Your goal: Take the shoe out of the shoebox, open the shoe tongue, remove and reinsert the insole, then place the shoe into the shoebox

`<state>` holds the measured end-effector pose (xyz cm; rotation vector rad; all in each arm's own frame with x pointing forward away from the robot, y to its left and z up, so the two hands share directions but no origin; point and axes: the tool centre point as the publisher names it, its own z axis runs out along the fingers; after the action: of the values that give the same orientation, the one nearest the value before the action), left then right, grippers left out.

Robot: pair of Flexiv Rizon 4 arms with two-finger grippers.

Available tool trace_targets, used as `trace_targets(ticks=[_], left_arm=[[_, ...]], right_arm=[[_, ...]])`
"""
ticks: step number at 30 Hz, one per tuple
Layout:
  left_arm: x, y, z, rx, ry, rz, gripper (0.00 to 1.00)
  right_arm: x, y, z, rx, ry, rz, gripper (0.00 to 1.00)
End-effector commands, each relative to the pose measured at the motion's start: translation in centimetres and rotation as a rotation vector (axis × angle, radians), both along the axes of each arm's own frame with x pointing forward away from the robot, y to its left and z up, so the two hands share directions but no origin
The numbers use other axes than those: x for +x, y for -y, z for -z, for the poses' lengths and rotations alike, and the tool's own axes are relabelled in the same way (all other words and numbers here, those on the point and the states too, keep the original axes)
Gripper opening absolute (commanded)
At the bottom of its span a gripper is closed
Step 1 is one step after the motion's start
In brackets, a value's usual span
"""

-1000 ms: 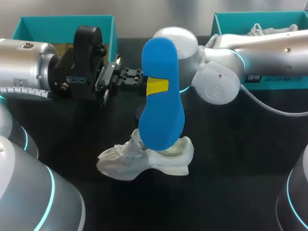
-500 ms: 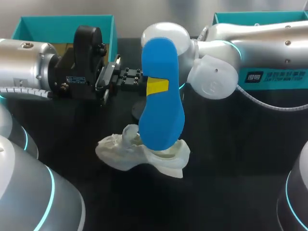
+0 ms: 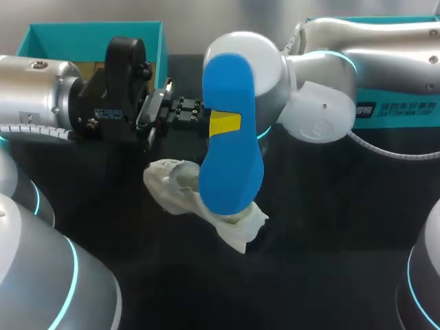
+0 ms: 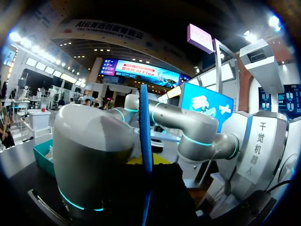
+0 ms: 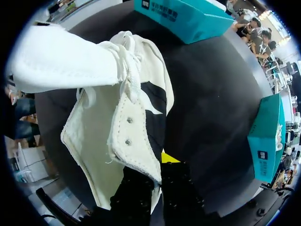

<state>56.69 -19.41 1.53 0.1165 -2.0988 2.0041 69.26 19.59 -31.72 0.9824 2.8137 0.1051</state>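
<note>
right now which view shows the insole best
Head view: the insole faces the camera whole, upright in the left gripper. The left wrist view catches only its thin blue edge. The right wrist view shows the shoe, no insole.

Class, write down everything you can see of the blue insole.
The blue insole looks like smooth foam, sole-shaped with rounded ends. It is held in the air, broad face toward the head camera; the left wrist view shows it edge-on, a thin line. The left tool is shut on its middle, one yellow tip on its face. It is out of the white shoe and hides part of it.
</note>
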Motion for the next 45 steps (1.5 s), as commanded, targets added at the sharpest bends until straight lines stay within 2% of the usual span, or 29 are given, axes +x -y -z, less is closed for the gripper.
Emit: trace_targets(ticks=[1,7,9,15,16,23,27,33,45], left_arm=[[0.0,0.0,0.0,0.001,0.0,-0.004,0.0],[0.0,0.0,0.0,0.001,0.0,-0.004,0.0],[0.0,0.0,0.0,0.001,0.0,-0.004,0.0],[0.0,0.0,0.0,0.001,0.0,-0.004,0.0],[0.0,0.0,0.0,0.001,0.0,-0.004,0.0],[0.0,0.0,0.0,0.001,0.0,-0.004,0.0],[0.0,0.0,0.0,0.001,0.0,-0.004,0.0],[0.0,0.0,0.0,0.001,0.0,-0.004,0.0],[0.0,0.0,0.0,0.001,0.0,-0.004,0.0]], right_arm=[[-0.5,0.2,-0.2,-0.004,0.019,0.001,0.0],[-0.5,0.2,-0.2,-0.004,0.019,0.001,0.0],[-0.7,0.3,-0.1,0.067,0.028,0.102,0.0],[-1.8,1.6,-0.1,0.132,0.039,0.405,0.0],[-2.0,1.7,-0.1,0.109,0.042,0.448,0.0],[-2.8,2.1,0.4,0.162,0.056,0.589,0.0],[-2.8,2.4,1.0,0.195,0.054,0.638,0.0],[-2.4,2.8,1.3,0.184,0.049,0.683,0.0],[0.2,5.0,1.0,0.186,-0.008,0.62,0.0]])
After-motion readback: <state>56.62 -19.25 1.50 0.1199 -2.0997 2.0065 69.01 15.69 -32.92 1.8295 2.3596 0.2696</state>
